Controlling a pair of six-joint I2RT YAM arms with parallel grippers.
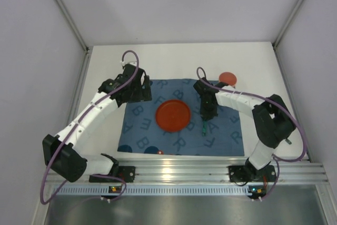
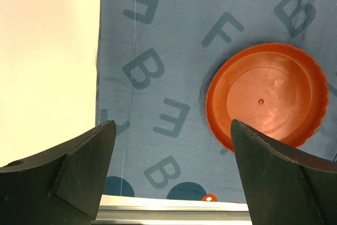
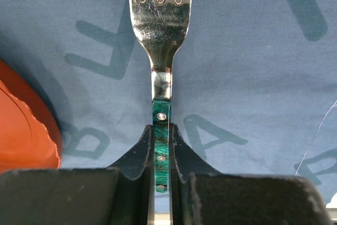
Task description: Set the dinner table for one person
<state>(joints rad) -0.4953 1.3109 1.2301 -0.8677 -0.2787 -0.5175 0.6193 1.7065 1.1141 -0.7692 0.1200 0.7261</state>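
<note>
White bench (image 1: 174,59) carries everything, showing bare left of and beyond a blue lettered mat (image 1: 142,130) that lies by the near rail (image 1: 184,169). Over the mat's left part hovers the left hand (image 2: 172,126), fingers spread wide, holding nothing. An orange plate (image 1: 172,115) sits mid-mat (its rim scalloped, as the left wrist view shows). Just right of it, the right hand (image 3: 162,128) pinches a fork (image 3: 160,30) by its green handle, tines pointing away over the mat. Whether it touches the cloth I cannot tell. Farther right, an orange disc (image 1: 227,79) rests on the bench at the mat's far corner.
</note>
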